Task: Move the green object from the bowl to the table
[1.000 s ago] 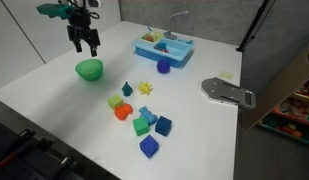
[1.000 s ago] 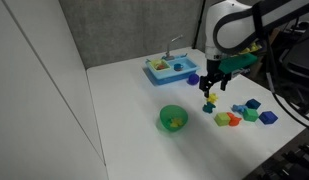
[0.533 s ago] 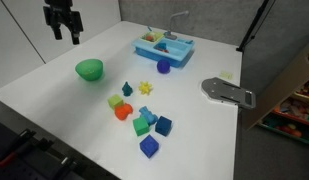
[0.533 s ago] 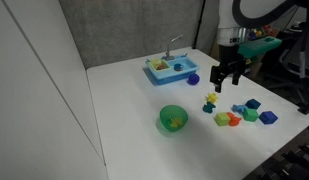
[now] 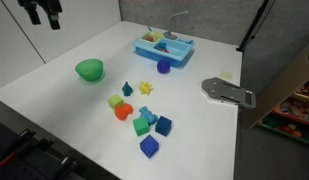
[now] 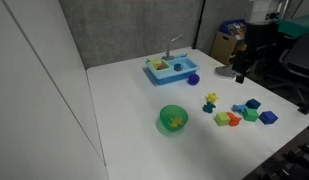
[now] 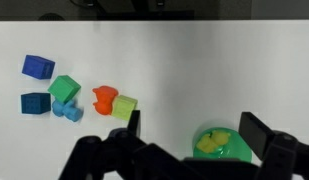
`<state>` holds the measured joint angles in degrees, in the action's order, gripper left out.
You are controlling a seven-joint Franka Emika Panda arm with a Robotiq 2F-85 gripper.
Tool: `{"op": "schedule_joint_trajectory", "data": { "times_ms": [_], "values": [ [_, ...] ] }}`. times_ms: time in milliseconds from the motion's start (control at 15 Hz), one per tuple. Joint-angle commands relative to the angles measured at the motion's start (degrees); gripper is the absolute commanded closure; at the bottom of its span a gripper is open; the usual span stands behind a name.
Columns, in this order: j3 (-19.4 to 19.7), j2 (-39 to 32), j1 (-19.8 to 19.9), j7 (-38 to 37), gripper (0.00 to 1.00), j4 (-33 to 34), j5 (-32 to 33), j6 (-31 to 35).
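The gripper (image 5: 43, 14) hangs high above the tabletop (image 5: 44, 92), well apart from everything on it. In the wrist view its jaws are spread wide with nothing between them, and the green bowl below.

The small dark teal piece with the pointed top (image 5: 127, 89) stands on the tabletop, outside the green bowl (image 5: 89, 69). It sits between the bowl and the cluster of toy blocks, just beside a yellow star (image 5: 146, 88). In an exterior view the same piece (image 6: 208, 107) shows near the star, apart from the bowl (image 6: 173, 118).

In the wrist view the bowl (image 7: 222, 146) lies under the gripper (image 7: 191, 122), close to one finger, with something yellowish in it; what that is cannot be made out.

The blocks lie loosely together:
- a lime block (image 5: 115, 101) touching an orange piece (image 5: 123, 111)
- a green cube (image 5: 141, 126)
- a dark blue cube (image 5: 163, 125) beside it
- another blue cube (image 5: 148, 147) nearer the tabletop's edge

Toward the back wall stands a light blue tray (image 5: 162, 46), with a purple piece (image 5: 163, 67) just in front of it. A flat gray tool (image 5: 227, 92) rests near the tabletop's edge, well apart from the blocks.
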<state>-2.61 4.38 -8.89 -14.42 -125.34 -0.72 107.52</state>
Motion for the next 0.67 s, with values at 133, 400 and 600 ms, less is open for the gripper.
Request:
{"op": "schedule_joint_trajectory", "data": {
  "times_ms": [133,400,600],
  "values": [
    [-0.60,8.89,3.31,-0.50,0.00,-3.54,-0.39,-0.90],
    [-0.62,11.36,4.68,0.05,0.00,-4.28,-0.43,-0.76],
    [-1.00,9.51,4.75,0.19,0.00,-3.21,-0.22,-0.19]
  ]
}}
